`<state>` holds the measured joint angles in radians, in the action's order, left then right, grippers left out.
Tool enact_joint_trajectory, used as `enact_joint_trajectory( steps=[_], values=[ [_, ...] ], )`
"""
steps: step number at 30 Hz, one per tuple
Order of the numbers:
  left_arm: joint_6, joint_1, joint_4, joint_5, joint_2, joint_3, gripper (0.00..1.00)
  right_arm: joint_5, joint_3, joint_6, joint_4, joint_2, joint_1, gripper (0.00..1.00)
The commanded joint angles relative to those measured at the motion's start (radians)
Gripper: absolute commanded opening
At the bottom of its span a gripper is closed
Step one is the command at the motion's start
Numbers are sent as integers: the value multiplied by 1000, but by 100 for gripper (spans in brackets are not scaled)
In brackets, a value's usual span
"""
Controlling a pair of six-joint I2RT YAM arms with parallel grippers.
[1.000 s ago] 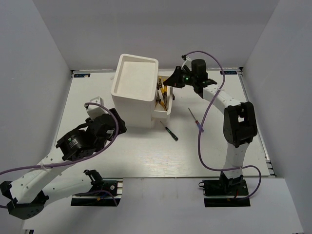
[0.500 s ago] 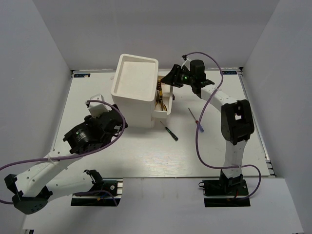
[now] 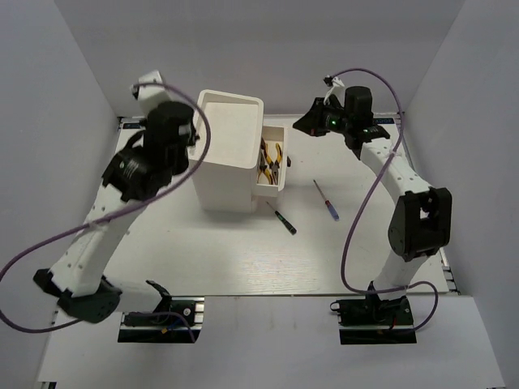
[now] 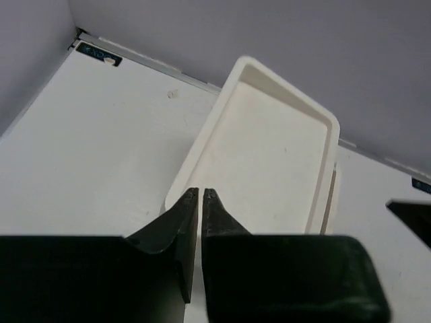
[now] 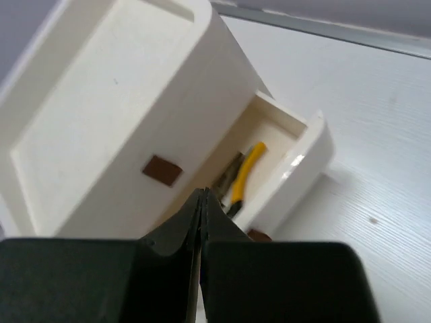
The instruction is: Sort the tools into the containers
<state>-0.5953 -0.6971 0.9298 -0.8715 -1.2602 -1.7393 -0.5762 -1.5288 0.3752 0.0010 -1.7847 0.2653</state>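
A tall white box [image 3: 223, 185] with a rimmed top stands mid-table. One of the containers, a drawer [image 3: 275, 189], sticks out of its right side, pulled open. Yellow-handled pliers [image 3: 270, 160] lie in it, and the same pliers [image 5: 246, 169] show in the right wrist view. A thin dark-green screwdriver [image 3: 283, 220] and a blue-handled screwdriver [image 3: 327, 199] lie on the table to the right of the box. My left gripper [image 3: 188, 134] hangs high at the box's left edge, its fingers nearly touching and empty [image 4: 201, 195]. My right gripper [image 3: 304, 123] hovers right of the drawer, shut and empty [image 5: 203, 192].
Dark knobs [image 5: 161, 170] mark the box's drawer side, one on the open drawer's front [image 5: 260, 235]. White walls enclose the table on three sides. The box's rimmed top [image 4: 323, 118] lies right below my left fingers.
My left arm has swung up from low at the table's left to high beside the box, and its jaws have closed. My right gripper has drawn back to the right of the drawer and shut.
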Motion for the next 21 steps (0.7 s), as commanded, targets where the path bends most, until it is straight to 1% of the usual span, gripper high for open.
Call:
enact_joint_trajectory(
  steps=[1,2,3,4,5,6,7,8,9,10,11,12,13,14,15,16,17,18,21],
  values=[
    [190,205,-27,150,-190,-159,18,105,-1,-324,-275,56,8,0],
    [190,265,-17,204,-229,-190,14,154,-1,-353,-307,53,9,2],
    [190,324,-17,310,-260,-228,14,189,-10,-370,-376,42,5,23],
    [177,434,-3,366,-304,-229,14,202,-13,-424,-424,36,2,30],
    [161,483,-14,423,-321,-229,15,237,-10,-439,-461,27,-4,38],
    [144,529,-14,513,-335,-217,22,246,-5,-468,-478,25,-2,45],
    [134,607,-28,561,-346,-197,27,254,7,-484,-495,24,-1,45],
    [123,642,-43,663,-360,-145,31,275,16,-489,-493,19,-1,45],
    [123,671,-58,716,-360,-114,37,279,27,-489,-493,10,2,39],
    [123,712,-80,768,-372,-82,40,283,32,-486,-493,8,0,34],
    [123,725,-130,867,-372,-19,42,291,32,-486,-495,-25,3,30],
    [123,734,-155,911,-386,10,44,283,18,-487,-498,-39,3,24],
    [140,734,-187,960,-395,39,44,260,4,-486,-501,-54,5,11],
    [161,734,-268,1067,-395,97,44,247,-7,-486,-515,-91,8,8],
    [161,734,-307,1107,-395,124,44,204,-63,-483,-535,-126,12,5],
    [179,734,-339,1156,-395,142,44,159,-80,-478,-541,-143,18,1],
    [192,734,-353,1218,-409,142,44,150,-100,-479,-562,-184,22,1],
    [204,734,-338,1235,-419,142,44,109,-185,-481,-600,-209,41,1],
    [245,734,-329,1316,-439,142,44,79,-278,-480,-622,-281,80,0]
  ],
)
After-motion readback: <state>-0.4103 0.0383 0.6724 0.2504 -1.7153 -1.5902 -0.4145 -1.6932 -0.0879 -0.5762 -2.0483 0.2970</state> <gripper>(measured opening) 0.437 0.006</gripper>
